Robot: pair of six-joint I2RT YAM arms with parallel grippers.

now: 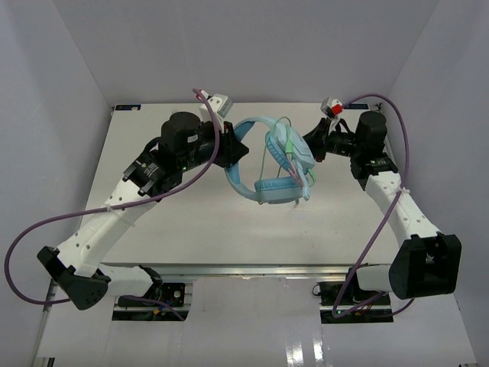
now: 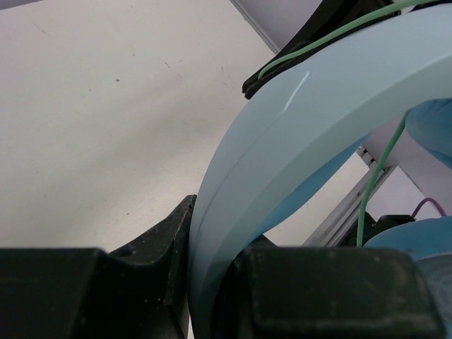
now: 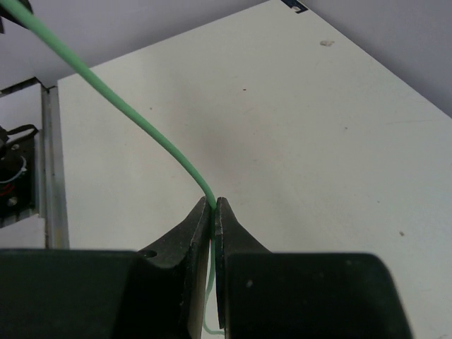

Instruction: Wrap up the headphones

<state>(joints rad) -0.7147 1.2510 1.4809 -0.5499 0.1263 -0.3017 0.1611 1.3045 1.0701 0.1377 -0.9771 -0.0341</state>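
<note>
Top external view: the headphones [image 1: 276,191] sit over the back-middle of the white table [image 1: 229,237], strung between the two arms. I can't tell if the lower ear cup touches the table or hangs just above it.

The left gripper [image 1: 233,149] is clamped shut on the headband [image 2: 318,106]. In the left wrist view the band runs right between the two black fingers. The right gripper [image 3: 213,212] is pinched fully closed on the cable [image 3: 127,116], which comes out of the fingertips and arcs up and away to the left.

Stuff around:
- Thick purple cables [image 1: 206,164] loop off each arm and stay out to the sides, apart from the headset.
- Plain pale walls [image 1: 252,53] box the table in on three sides.
- A metal rail [image 1: 252,269] runs along the near edge by the arm bases.
- The thin cable drapes in loose loops across the ear cups [image 1: 286,149], so it crosses in front of them.

Materials: the headband is smooth, glossy light-blue plastic in a broad flat curve. The cups are oval and padded. The cable is a thin, pale green round wire. The table is matte white with a few small specks and scuffs. The fingers are black, hard-looking and tapered to points.
</note>
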